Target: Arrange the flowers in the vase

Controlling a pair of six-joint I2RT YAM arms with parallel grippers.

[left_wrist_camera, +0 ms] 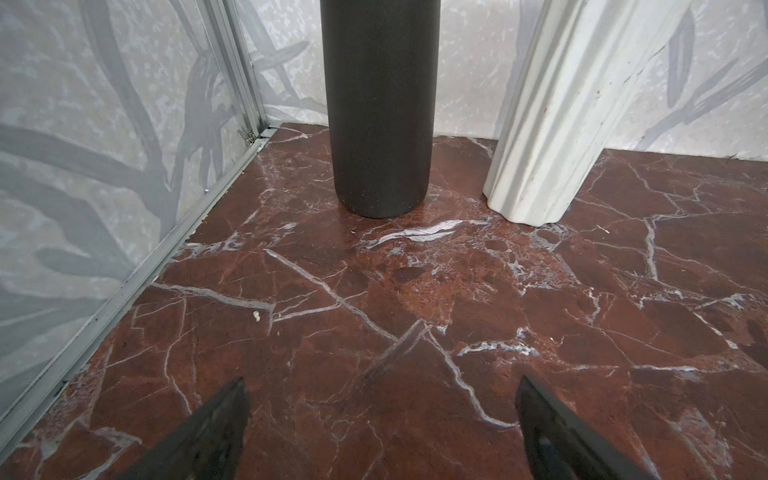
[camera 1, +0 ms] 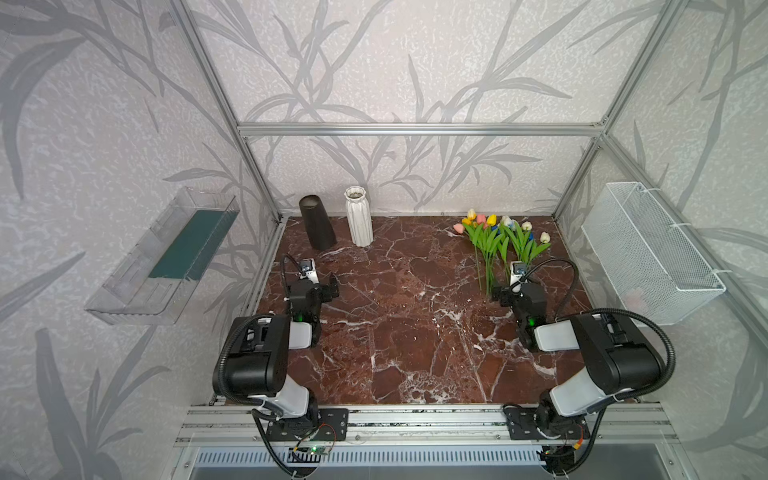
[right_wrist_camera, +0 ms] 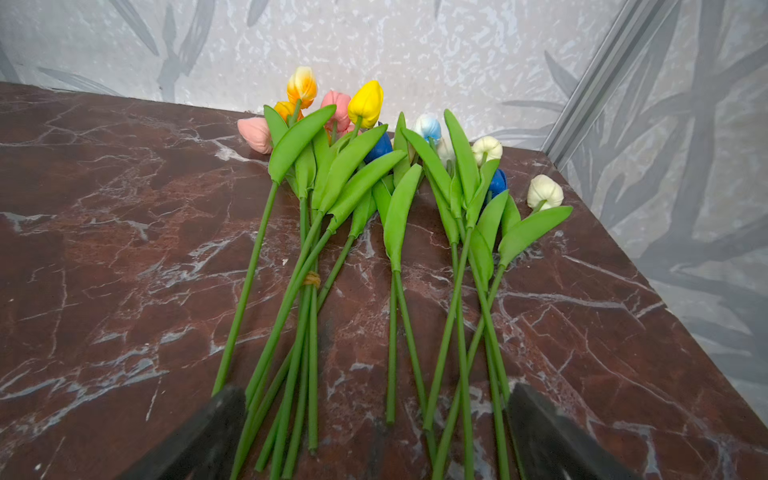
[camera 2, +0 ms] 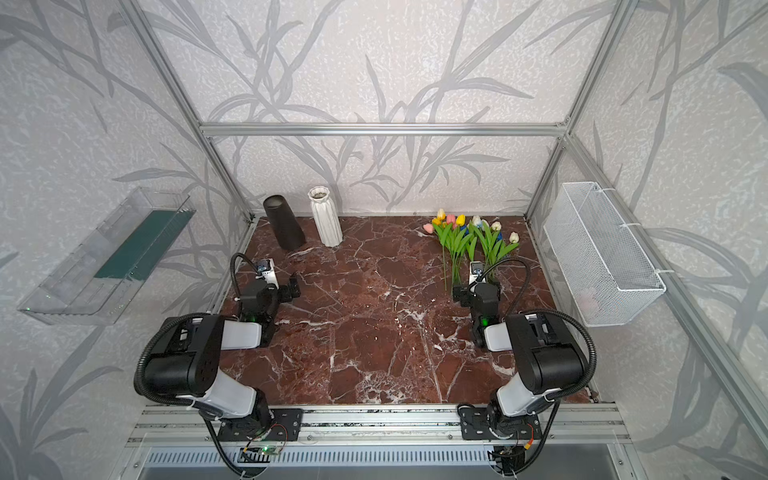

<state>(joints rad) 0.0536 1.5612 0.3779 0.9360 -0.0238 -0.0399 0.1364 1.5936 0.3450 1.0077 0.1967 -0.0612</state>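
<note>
Tulips [right_wrist_camera: 345,166], fake, thin green stems, ends pointing straight into wide-open right gripper [right_wrist_camera: 376,390]; left gripper [left_wrist_camera: 382,381] open too, well apart.

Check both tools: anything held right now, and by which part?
Nothing held: left tool open over bare tabletop; right tool open, flowers lying loose between its jaws.

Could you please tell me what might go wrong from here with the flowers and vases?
The flowers lie crossed, some tied by a band, so the open right gripper may lift several together. The white vase and black vase stand tall, narrow and close together; a swinging stem could tip one.
</note>
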